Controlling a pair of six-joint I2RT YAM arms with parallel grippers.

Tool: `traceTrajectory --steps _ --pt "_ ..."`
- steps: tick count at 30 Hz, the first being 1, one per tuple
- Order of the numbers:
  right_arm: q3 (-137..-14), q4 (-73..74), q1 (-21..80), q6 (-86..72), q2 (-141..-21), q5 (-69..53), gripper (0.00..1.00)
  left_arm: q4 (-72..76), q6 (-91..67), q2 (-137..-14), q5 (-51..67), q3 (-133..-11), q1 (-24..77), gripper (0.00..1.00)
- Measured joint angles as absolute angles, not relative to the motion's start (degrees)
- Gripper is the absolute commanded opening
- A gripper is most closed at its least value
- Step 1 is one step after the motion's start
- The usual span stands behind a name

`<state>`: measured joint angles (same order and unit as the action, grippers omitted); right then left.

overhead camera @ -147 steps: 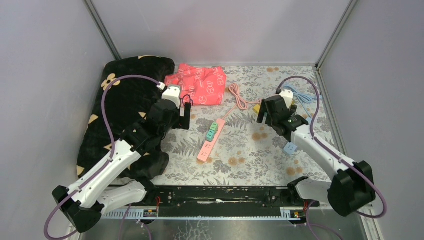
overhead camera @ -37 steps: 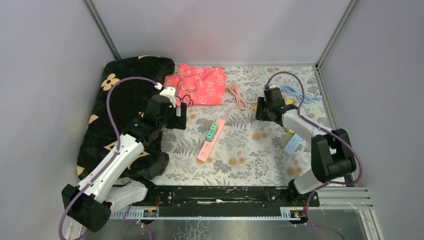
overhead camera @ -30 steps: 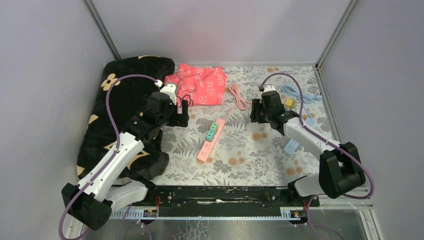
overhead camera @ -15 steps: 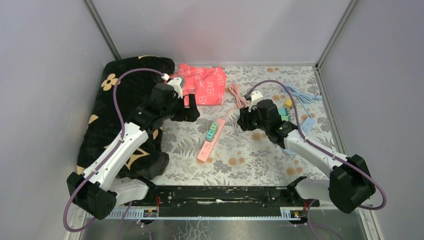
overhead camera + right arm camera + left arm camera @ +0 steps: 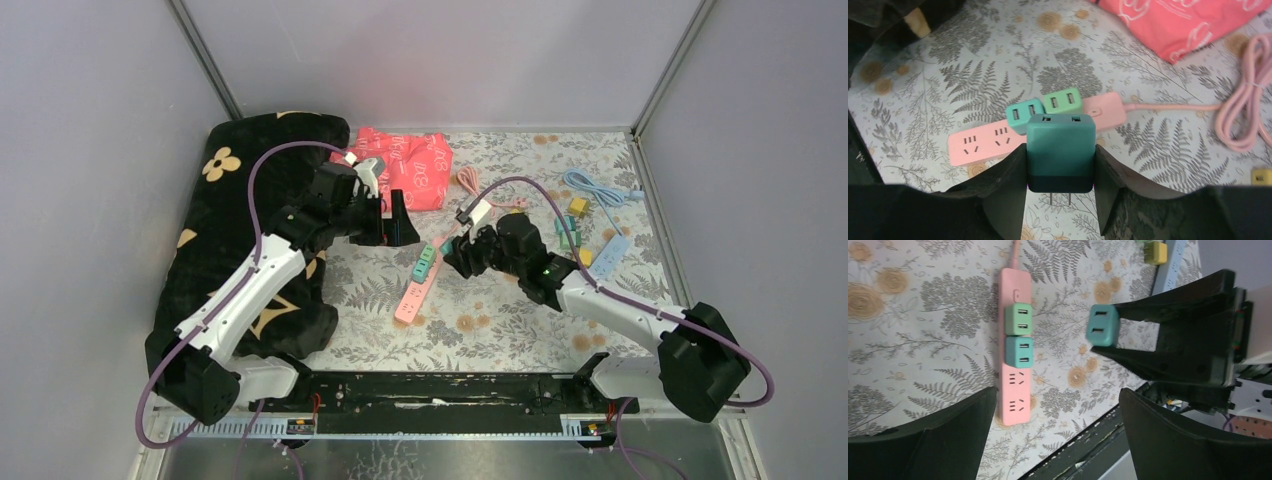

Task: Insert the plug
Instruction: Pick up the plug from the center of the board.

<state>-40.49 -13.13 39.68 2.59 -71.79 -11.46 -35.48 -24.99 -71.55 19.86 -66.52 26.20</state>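
While plug (image 5: 1061, 140) hangs: right pincer (image 5: 1061, 162) grasps it, prongs down.
Pink strip (image 5: 1105, 111): lower squarely onto free socket (image 5: 969, 143); perhaps tilted.
Left pincer (image 5: 1058, 395): released.

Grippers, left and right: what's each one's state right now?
Left gripper: open, holding nothing.
Right gripper: closed on the teal USB charger plug.

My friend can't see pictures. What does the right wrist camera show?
The right fingers grip a teal plug, prongs bare, near a pink power strip that holds two plugs and has two free sockets. A pink cord and red cloth lie beyond.
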Motion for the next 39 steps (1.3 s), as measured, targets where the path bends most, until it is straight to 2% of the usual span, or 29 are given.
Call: traceTrajectory --steps 4,25,33,36,39 --pt "-40.49 -15.46 42.81 5.82 -72.88 -12.1 0.23 -35.07 -26.26 -71.72 22.63 -66.5 26.2 0.98" --pt "-42.28 -21.71 49.67 13.26 -74.22 -14.74 0.22 -30.15 -28.95 -74.59 33.39 -63.11 26.65 0.6" --pt "-42.28 -23.11 49.89 13.28 -74.22 -14.74 0.22 -28.67 -29.15 -76.03 35.92 -61.45 26.65 0.51" --pt "-42.26 -23.22 49.89 13.28 -74.22 -14.74 0.22 -28.03 -29.47 -76.29 36.73 -61.01 26.7 0.4" --pt "-42.26 -23.24 49.91 13.26 -74.28 -14.72 0.23 -27.14 -29.71 -76.29 37.69 -60.95 27.0 0.23"
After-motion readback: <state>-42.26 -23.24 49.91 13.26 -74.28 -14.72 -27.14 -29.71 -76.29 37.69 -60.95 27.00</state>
